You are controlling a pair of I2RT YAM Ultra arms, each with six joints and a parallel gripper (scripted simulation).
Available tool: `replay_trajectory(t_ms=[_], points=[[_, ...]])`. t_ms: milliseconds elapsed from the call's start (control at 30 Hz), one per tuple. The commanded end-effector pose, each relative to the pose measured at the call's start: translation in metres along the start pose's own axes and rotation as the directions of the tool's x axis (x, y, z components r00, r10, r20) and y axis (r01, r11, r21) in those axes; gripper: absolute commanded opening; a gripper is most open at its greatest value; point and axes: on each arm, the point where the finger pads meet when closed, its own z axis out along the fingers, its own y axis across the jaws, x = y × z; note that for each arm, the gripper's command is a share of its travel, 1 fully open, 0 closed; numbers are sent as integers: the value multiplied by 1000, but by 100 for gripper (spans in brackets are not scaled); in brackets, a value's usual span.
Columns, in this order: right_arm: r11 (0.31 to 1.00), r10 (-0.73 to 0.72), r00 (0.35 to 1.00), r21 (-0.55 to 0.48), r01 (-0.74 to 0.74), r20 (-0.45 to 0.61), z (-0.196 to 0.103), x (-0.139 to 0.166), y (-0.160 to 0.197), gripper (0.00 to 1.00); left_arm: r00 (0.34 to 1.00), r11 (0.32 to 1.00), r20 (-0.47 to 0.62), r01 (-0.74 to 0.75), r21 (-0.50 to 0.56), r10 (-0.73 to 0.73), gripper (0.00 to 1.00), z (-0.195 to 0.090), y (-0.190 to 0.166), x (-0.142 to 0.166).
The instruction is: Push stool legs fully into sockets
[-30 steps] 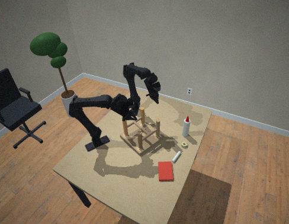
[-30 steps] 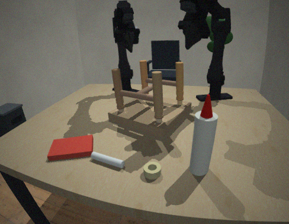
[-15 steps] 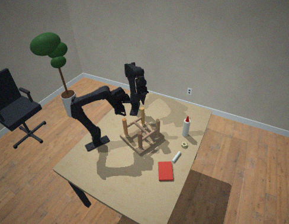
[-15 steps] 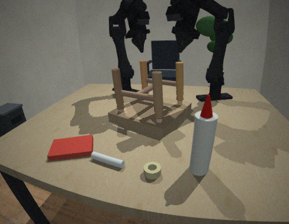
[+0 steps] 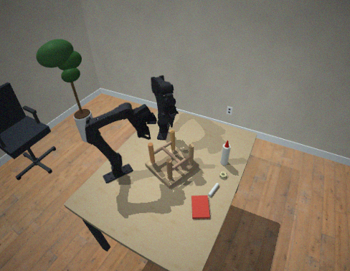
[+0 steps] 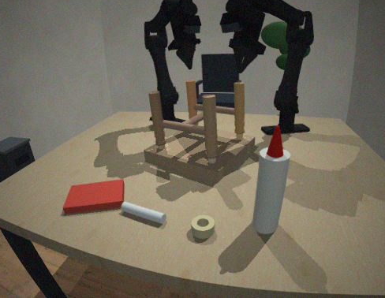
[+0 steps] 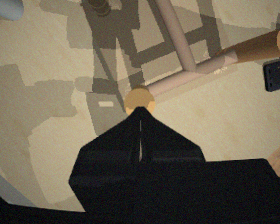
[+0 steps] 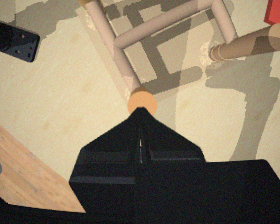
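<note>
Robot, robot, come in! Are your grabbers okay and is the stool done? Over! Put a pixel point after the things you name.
Left end effector (image 5: pixel 171 125) (image 6: pixel 241 72) (image 7: pixel 140 109) and right end effector (image 5: pixel 149 138) (image 6: pixel 190 68) (image 8: pixel 140 113) shut, empty. Stool (image 5: pixel 171 186) (image 6: pixel 230 169) (image 7: pixel 172 80) (image 8: pixel 165 23) upside down, unfinished: narrow leg ends showing. Glue bottle (image 5: pixel 225 155) (image 6: pixel 270 192) (image 7: pixel 7 8) off to the side.
</note>
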Motion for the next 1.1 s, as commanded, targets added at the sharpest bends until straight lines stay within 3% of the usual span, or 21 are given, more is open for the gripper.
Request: replay_trajectory(t_ms=[0,467,500,1067], points=[[1000,10,998,9,-10,57,-16,-5,-3,0,999,1000,35,5,-3,-5,0,0,2,-1],[1000,10,998,9,-10,57,-16,-5,-3,0,999,1000,34,3,-1,-3,0,17,3,6],[1000,12,999,11,-12,35,-3,1,-4,0,999,1000,49,4,-1,-4,0,13,3,2],[1000,-4,999,-6,4,37,17,8,-1,0,998,1000,68,0,0,0,0,8,2,0]])
